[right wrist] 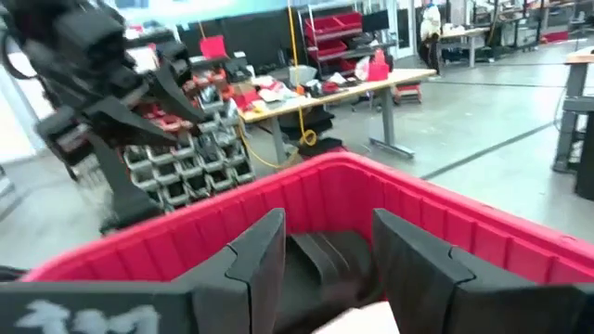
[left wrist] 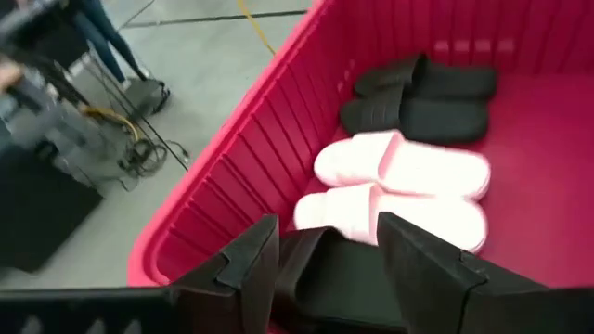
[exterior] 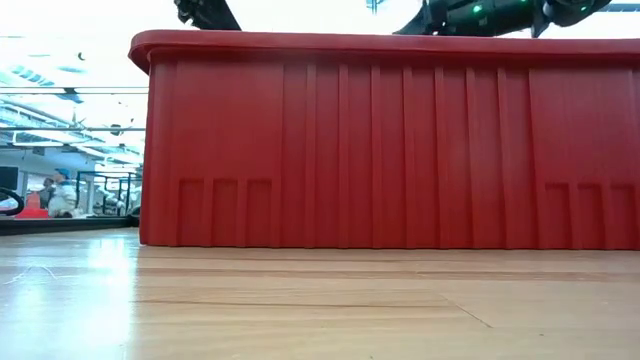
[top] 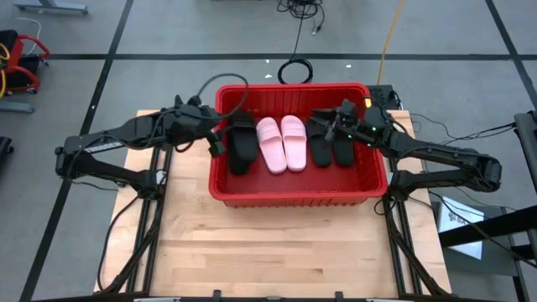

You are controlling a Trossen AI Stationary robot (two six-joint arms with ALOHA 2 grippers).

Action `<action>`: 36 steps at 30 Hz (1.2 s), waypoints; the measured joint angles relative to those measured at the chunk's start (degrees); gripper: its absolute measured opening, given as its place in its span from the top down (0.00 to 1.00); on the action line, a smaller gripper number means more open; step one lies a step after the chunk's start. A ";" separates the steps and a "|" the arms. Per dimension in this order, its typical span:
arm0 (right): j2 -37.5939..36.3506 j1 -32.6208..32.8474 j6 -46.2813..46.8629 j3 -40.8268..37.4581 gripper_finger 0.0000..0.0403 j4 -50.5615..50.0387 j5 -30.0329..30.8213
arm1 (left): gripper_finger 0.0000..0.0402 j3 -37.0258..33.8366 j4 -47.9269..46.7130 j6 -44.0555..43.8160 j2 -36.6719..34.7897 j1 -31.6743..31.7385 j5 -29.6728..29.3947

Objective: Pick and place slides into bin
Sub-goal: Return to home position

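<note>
Left wrist view: left gripper (left wrist: 327, 237) agape above slides (left wrist: 399, 167)

Overhead straight down, low view against bin (exterior: 400, 140), wrists (both) into it

Inside the bin (top: 298, 200), toward its far wall: slides (top: 282, 143) abreast, seemingly six, with a pair at its left end, a pair mid-bin, a pair at its right end. Beneath the bin: table (top: 277, 252).
</note>
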 joint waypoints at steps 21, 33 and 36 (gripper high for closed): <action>-4.07 6.09 14.31 0.00 0.63 2.54 -19.14 | 0.54 0.00 -3.50 -15.32 -3.66 -17.64 0.62; -10.78 16.58 10.23 0.00 0.63 4.04 -19.23 | 0.54 0.02 -4.34 -17.97 -7.55 -28.05 -7.91; -13.74 17.80 9.89 0.02 0.63 2.30 -19.21 | 0.54 0.02 -5.79 -19.11 -8.27 -29.73 -9.72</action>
